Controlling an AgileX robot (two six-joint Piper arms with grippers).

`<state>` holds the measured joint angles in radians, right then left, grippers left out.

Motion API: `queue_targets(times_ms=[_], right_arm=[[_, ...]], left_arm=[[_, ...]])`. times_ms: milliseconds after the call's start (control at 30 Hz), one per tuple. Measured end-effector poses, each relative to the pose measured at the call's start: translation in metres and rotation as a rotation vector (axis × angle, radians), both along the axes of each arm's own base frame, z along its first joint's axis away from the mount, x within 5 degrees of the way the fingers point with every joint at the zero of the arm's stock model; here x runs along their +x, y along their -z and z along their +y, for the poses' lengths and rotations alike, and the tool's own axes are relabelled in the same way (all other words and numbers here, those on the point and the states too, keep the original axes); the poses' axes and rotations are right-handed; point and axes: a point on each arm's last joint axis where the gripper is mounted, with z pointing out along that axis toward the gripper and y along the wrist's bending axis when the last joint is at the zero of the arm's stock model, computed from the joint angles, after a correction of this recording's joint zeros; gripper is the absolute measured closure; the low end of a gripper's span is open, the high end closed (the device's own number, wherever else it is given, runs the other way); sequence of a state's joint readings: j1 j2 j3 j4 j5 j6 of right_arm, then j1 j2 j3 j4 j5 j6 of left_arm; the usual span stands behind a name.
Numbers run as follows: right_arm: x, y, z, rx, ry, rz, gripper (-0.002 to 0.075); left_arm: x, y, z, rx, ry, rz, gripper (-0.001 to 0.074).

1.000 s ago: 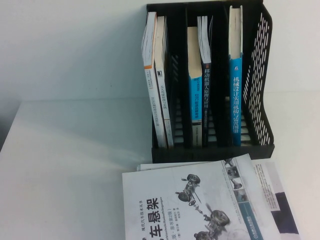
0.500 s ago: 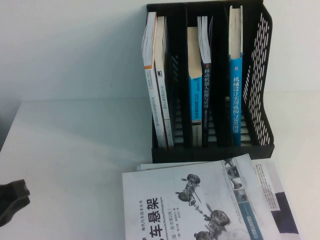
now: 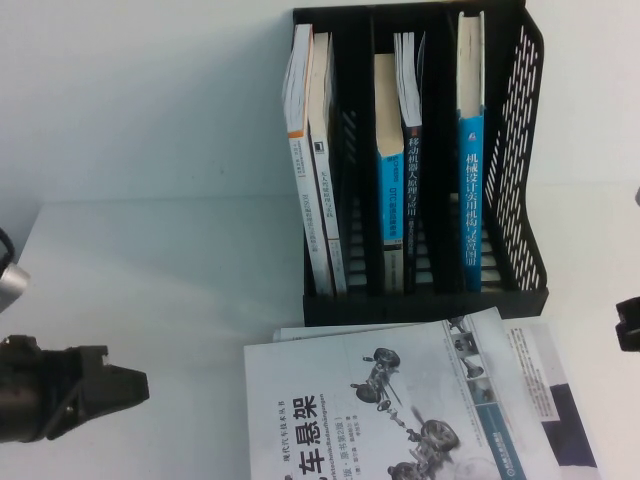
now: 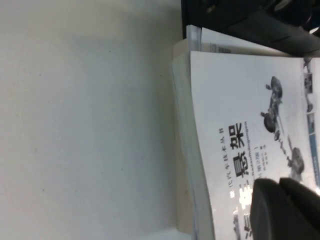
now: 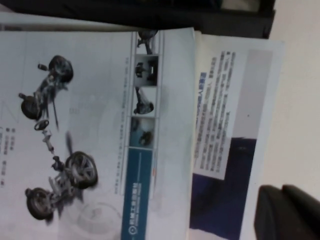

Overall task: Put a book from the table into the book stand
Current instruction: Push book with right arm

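The book [image 3: 400,405], white-covered with a grey car-suspension picture and black Chinese title, lies flat on the white table [image 3: 150,270] in front of the black book stand [image 3: 525,150]. It lies on top of another book. My left gripper [image 3: 135,388] is low at the left, pointing toward the book's left edge, apart from it, fingers together and empty. In the left wrist view the gripper [image 4: 277,185] hangs over the book's cover [image 4: 240,115]. My right gripper [image 3: 628,322] just shows at the right edge. In the right wrist view it [image 5: 280,192] is shut, beside the books [image 5: 90,125].
A white-and-dark-blue book [image 3: 550,395] lies under the task book, sticking out to the right. The stand holds several upright books: two white-spined ones [image 3: 312,170] in the left slot, blue-spined ones [image 3: 392,170] in the middle, and one [image 3: 470,150] in the right slot.
My left gripper has come in from the lower left edge and moved right toward the book. My right gripper has appeared at the right edge. The books have not moved.
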<state>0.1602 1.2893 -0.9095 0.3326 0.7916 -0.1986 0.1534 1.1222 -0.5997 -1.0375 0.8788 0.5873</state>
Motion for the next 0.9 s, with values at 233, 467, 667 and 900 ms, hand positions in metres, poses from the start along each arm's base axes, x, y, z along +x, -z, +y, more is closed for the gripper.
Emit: queue_targets(times_ms=[233,467,667,900], right_arm=[[0.022,0.028,-0.007,0.111,0.042,0.120,0.0729],[0.043,0.072,0.000,0.162,0.044,0.264,0.0729],[0.054,0.101,0.011,0.267,0.030,0.339,0.0729],[0.059,0.116,0.027,0.304,0.009,0.389,0.0729]], left_arm=[[0.022,0.026,0.013,-0.159,-0.024,0.145,0.0738],[0.033,0.051,0.012,-0.261,-0.005,0.290,0.0738],[0.037,0.058,0.012,-0.284,-0.009,0.319,0.0738],[0.037,0.061,0.014,-0.246,-0.015,0.316,0.0738]])
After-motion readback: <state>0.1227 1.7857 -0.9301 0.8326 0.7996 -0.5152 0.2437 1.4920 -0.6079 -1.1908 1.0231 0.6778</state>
